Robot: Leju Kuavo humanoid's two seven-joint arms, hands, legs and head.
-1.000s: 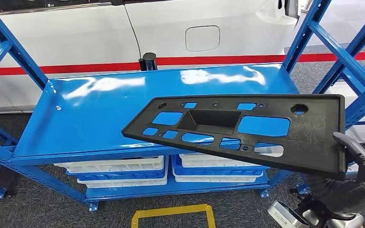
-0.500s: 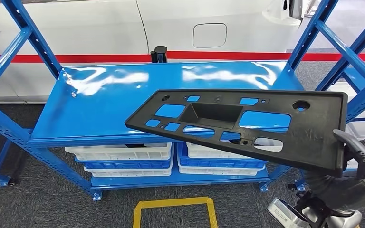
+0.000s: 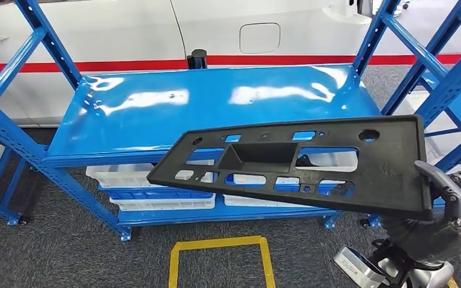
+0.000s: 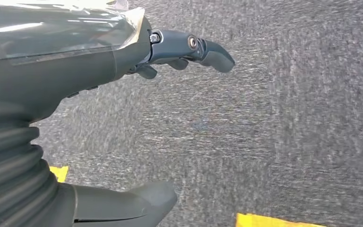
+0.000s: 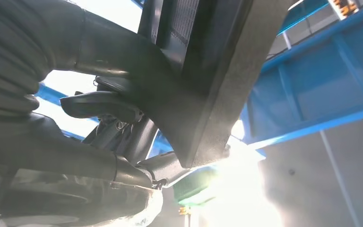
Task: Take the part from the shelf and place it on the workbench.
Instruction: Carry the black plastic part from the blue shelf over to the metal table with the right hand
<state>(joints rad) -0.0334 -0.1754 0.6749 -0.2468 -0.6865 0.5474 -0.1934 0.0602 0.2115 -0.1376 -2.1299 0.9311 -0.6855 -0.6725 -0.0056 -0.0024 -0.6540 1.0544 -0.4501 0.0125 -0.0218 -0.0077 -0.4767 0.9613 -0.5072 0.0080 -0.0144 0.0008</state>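
The part point(image 3: 390, 180) is a long flat black plastic panel with several cut-outs and a sunken pocket in its middle. My right hand point(image 3: 450, 204) grips its right end, thumb underneath, and holds it level in the air in front of the blue shelf point(image 3: 216, 102). The panel's far edge overlaps the shelf's front edge in the head view. In the right wrist view the thumb presses the underside of the part point(image 5: 208, 94). My left hand point(image 4: 75, 71) hangs over the grey carpet with fingers spread and nothing in it.
White trays point(image 3: 150, 180) sit on the shelf's lower level. A second blue rack point(image 3: 438, 66) stands close on the right. A yellow taped square point(image 3: 219, 244) marks the carpet in front. A white car point(image 3: 156, 30) and a black post point(image 3: 198, 59) stand behind the shelf.
The whole view has shifted, so the camera has moved. Relative to the shelf, the part has come back, from over the shelf top to out past its front edge.
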